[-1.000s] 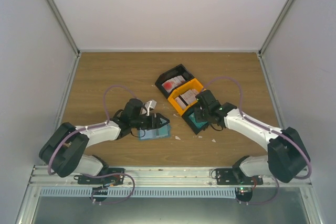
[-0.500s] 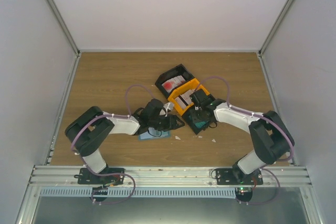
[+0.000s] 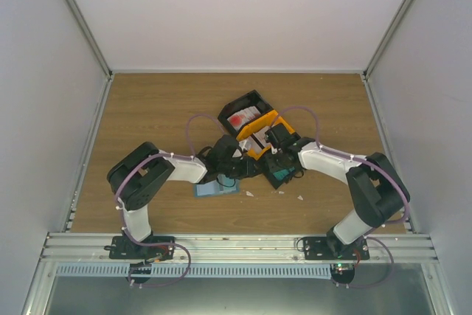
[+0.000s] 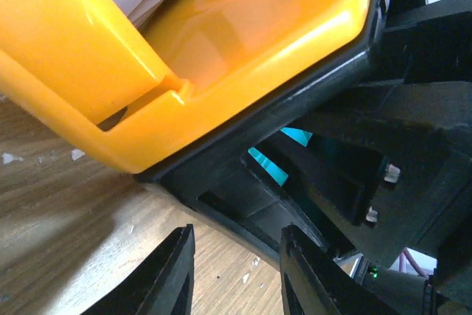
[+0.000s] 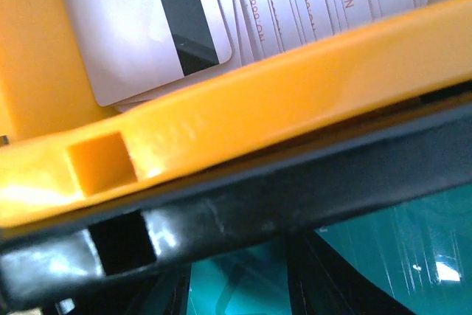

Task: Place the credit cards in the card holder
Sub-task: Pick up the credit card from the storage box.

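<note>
L gripper (image 4: 237, 245) sits low at the near corner of the orange tray (image 4: 221, 57). Its two fingers (image 4: 168, 274) are parted w/ a moderate gap, bare wood showing btwn them, nothing held. They're just beside the black tray (image 4: 221, 197) that butts against the orange one, and don't look to be touching it. A sliver of a teal card (image 4: 267, 167) shows inside that black tray.

R gripper (image 5: 236, 293) hangs over the same black tray from the other side, right by the orange rim. Only dark edges of its fingers show at the bottom of the wrist view, w/ teal cards (image 5: 398, 248) beyond them. It's not gripping a card, just hovering w/ its fingers apart.

Whitish cards (image 5: 310, 5) are stacked overlapping in the orange tray, one turned w/ its black stripe up. Red-and-white cards (image 3: 240, 118) lie in the far black tray (image 3: 247, 99), which is next in the diagonal row of three trays mid-table.

Card holder (image 3: 216, 189) lies flat on the table (image 3: 147, 108), nearer than the L arm's wrist and left of the trays, apart from both grippers. No card visible on it from above.

A few white scraps (image 3: 301, 198) are scattered on the wood nr the black tray's near end.
</note>
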Action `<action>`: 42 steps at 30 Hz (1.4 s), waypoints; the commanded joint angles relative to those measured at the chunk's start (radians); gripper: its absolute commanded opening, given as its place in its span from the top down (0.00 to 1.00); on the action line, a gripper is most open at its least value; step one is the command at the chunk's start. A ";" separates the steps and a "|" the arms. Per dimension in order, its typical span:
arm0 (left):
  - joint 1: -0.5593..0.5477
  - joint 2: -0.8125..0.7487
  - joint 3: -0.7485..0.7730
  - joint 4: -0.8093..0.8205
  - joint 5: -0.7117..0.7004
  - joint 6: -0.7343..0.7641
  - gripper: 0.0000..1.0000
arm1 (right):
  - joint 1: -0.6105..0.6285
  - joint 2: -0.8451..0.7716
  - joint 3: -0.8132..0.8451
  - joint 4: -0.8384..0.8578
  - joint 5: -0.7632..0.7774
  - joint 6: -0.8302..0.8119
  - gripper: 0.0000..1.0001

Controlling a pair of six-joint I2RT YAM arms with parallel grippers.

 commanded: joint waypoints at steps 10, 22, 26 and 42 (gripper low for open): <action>-0.007 0.058 0.057 -0.002 -0.005 0.068 0.67 | -0.016 -0.022 0.001 -0.050 -0.181 -0.005 0.65; -0.007 0.074 0.074 -0.015 -0.006 0.076 0.68 | -0.015 -0.123 -0.022 -0.079 -0.223 0.007 0.68; -0.007 0.074 0.076 -0.017 -0.008 0.077 0.68 | -0.014 -0.138 -0.034 -0.073 -0.252 0.003 0.69; -0.003 0.057 0.066 -0.018 -0.011 0.079 0.69 | -0.011 -0.211 -0.077 -0.042 -0.344 -0.013 0.78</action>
